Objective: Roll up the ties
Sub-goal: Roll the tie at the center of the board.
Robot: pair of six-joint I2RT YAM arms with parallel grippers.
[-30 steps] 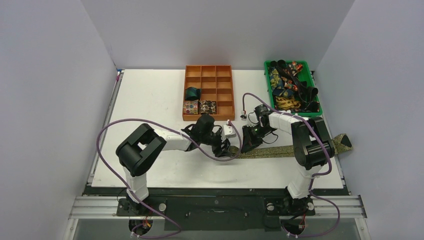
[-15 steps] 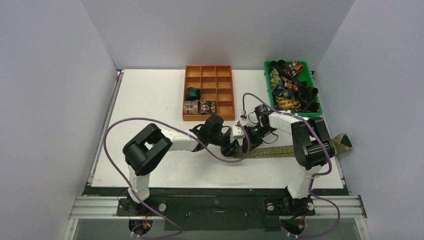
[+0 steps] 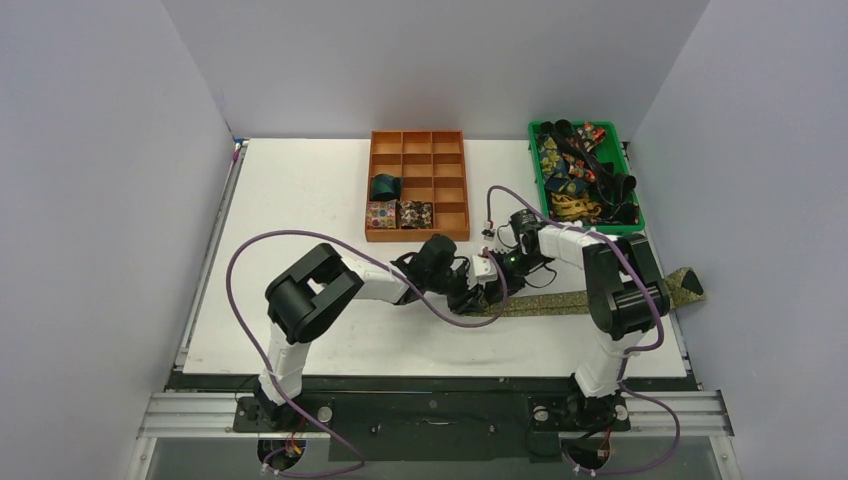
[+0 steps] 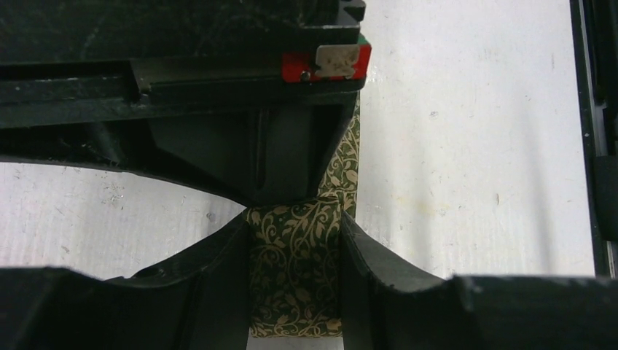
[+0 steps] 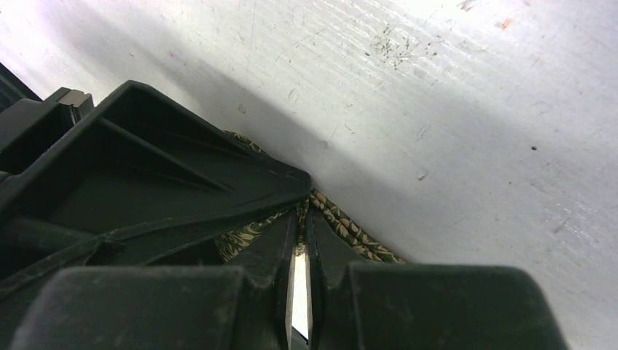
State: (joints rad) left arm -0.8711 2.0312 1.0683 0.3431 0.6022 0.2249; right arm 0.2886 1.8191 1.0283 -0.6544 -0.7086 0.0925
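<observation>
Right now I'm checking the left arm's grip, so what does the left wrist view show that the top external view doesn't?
Only the left wrist view: the leafy pattern on the olive-gold tie, with the left gripper's fingers against both its edges. Only the top external view: the tie's length running right past the table edge, the orange tray holding three rolled ties, and the green bin of loose ties. Both: the white table, the tie, and the right gripper close over it.
</observation>
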